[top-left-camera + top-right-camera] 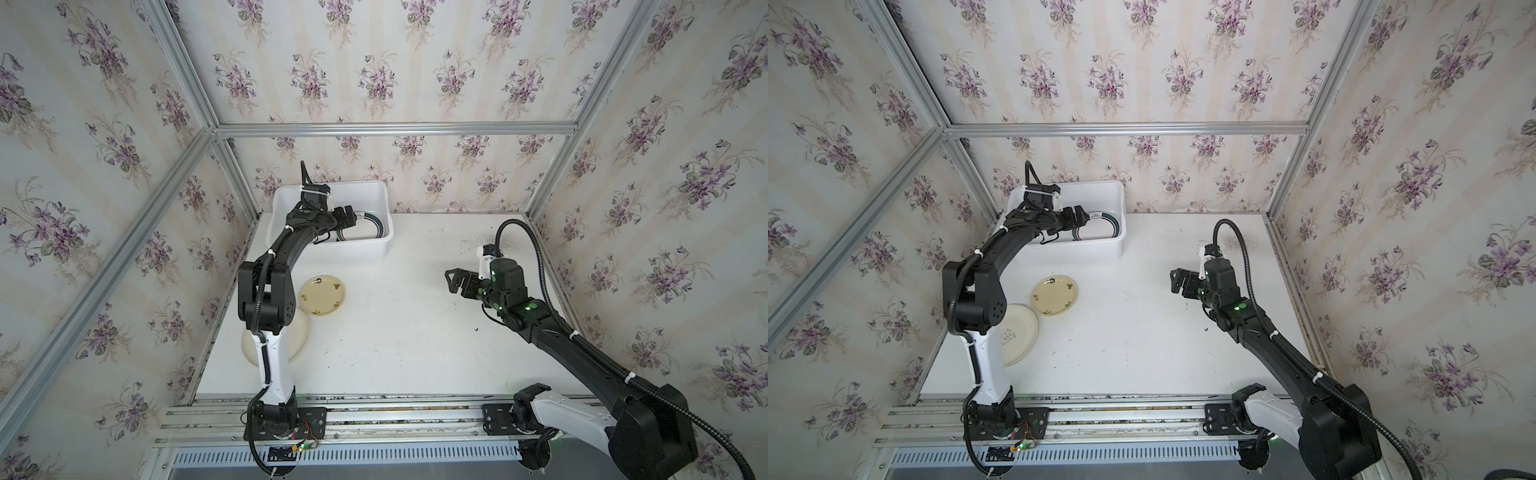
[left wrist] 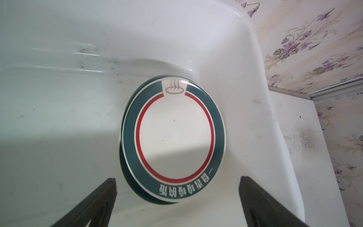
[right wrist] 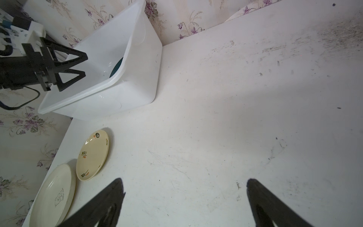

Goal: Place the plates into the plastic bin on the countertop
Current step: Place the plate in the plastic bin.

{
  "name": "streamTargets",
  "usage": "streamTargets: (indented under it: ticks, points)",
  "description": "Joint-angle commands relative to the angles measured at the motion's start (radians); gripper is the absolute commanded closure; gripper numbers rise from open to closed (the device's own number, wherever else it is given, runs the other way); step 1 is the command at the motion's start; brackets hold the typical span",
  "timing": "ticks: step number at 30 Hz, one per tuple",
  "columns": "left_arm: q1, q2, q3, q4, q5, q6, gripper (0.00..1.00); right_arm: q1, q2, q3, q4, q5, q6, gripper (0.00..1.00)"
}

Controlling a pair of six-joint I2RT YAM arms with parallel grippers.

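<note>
**Open gripper hangs over stacked plates in bin; two plates lie out on the counter**

The left gripper point(image 1: 349, 216) hangs inside the white plastic bin point(image 1: 353, 249). The bin sits at about eleven o'clock on the countertop point(image 1: 415, 332), counting twelve as the far papered wall point(image 1: 415, 166) in both top views. The gripper's two black fingers point(image 2: 98, 200) stand wide apart and hold nothing. In the left wrist view they flank a green-rimmed plate point(image 2: 172, 137) without touching it; the plate is white with a thin red ring and white lettering on its band.

That plate lies tilted at the three o'clock end of the bin. It rests on at least one more green-banded plate, whose edge peeks out beneath it.

Two plates lie on the countertop near its nine o'clock edge. One is a small cream plate point(image 1: 322, 295) with little painted motifs. Just beside it, toward seven o'clock, is a larger cream plate point(image 1: 1021, 332), partly hidden by the left arm point(image 1: 266, 299). Whether the two touch cannot be told.

The right gripper point(image 1: 451, 282) hovers over bare, speckled countertop at about three o'clock. It points toward nine o'clock, with its fingers spread wide and nothing between them.
</note>
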Motion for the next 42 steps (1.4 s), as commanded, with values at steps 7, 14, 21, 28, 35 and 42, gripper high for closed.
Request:
streamTargets:
  ticks: [7,14,21,28,35,42]
  points:
    - [-0.033,-0.268,-0.186,0.010,-0.219,0.042,0.00,0.000,-0.012,-0.023,0.057,-0.012,0.000,0.00]
    - [-0.036,-0.603,-0.506,0.070,-0.293,0.015,0.00,0.001,-0.008,-0.030,0.102,-0.049,-0.015,0.00]
    - [-0.036,-0.873,-0.823,0.141,-0.285,-0.048,0.01,0.008,-0.041,-0.046,0.104,-0.077,-0.087,0.00]
    - [-0.034,-0.967,-1.003,0.113,-0.270,-0.098,0.01,0.008,-0.082,-0.087,0.128,-0.170,-0.104,0.00]
    - [-0.019,-0.890,-1.022,0.106,-0.225,-0.118,0.00,0.008,-0.134,-0.105,0.122,-0.184,-0.126,0.00]
    - [0.060,-0.768,-1.036,0.153,-0.185,-0.103,0.00,0.009,-0.154,-0.125,0.119,-0.190,-0.102,0.00]
